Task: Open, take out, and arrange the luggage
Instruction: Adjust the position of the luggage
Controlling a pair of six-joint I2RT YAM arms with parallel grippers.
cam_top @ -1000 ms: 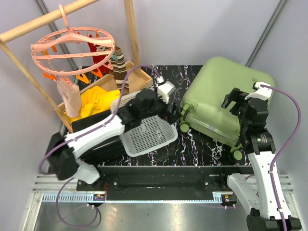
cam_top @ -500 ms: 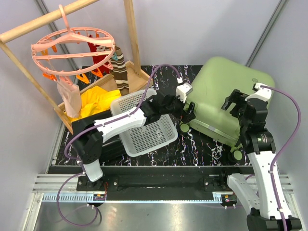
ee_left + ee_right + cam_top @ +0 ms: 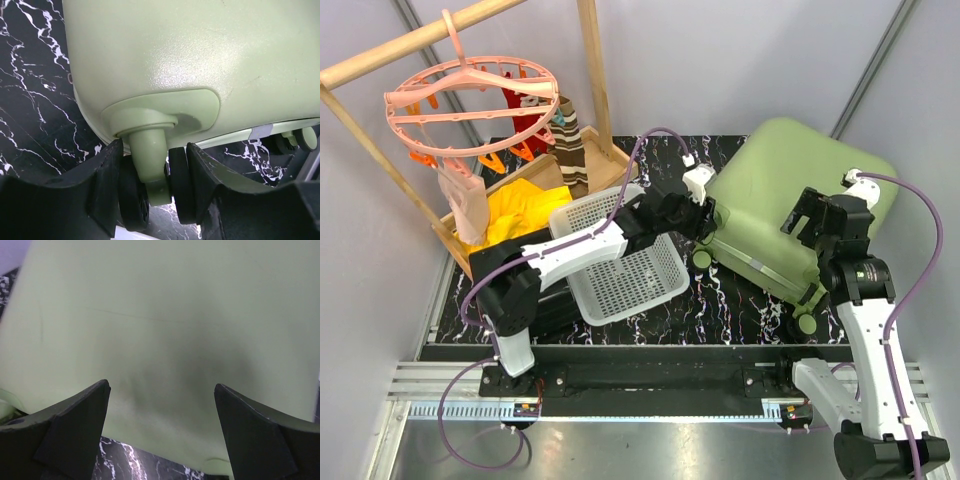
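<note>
The luggage (image 3: 780, 190) lies shut on its side in the far right corner of the table (image 3: 730, 300), its shell covering the table's right edge, so we cannot tell whether it overhangs. Bare marbled top runs along the near edge and in a narrow gap between the luggage and the basket (image 3: 645, 285), which sits mid-table. The far left corner is crowded by a wooden rack (image 3: 595, 80) with a pink hanger (image 3: 470, 100) and clothes. The left gripper (image 3: 154, 150) reaches over the basket to the luggage's near left corner and grasps the wheel (image 3: 131, 192) there, one finger pressed against each dark side. The right gripper (image 3: 161, 387) is spread wide over the luggage's top shell near its right side, holding nothing. In its wrist view the green shell fills the gap, and we cannot tell whether the fingertips touch it. A black case (image 3: 555, 310) by the near left corner is mostly hidden under the left arm. Another wheel (image 3: 806, 323) shows by the near edge.
</note>
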